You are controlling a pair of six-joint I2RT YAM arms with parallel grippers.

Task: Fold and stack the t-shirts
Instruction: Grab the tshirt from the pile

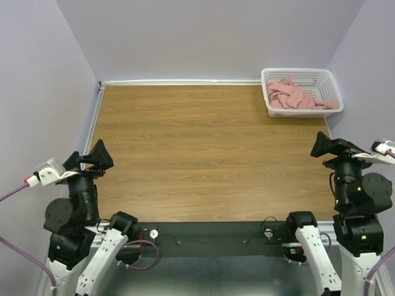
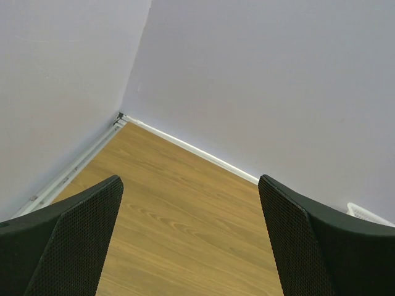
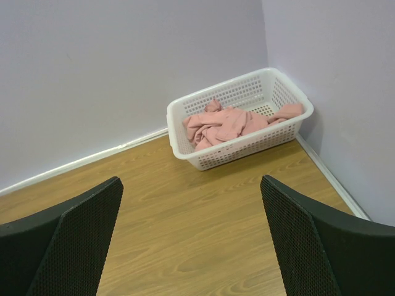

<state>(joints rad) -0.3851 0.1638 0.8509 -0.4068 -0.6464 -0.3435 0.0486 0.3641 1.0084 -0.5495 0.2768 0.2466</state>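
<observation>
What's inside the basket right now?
A crumpled pink t-shirt lies in the basket. Part of the mesh floor shows bare beside it. The heap hides whatever is beneath it, so I cannot tell if there are more shirts.

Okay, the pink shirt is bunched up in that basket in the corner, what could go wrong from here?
The shirt lies crumpled in the basket; pulling it out may snag the mesh and drag or tip the basket. Grabbed as a bunch, it may come out tangled and be hard to flatten.
</observation>
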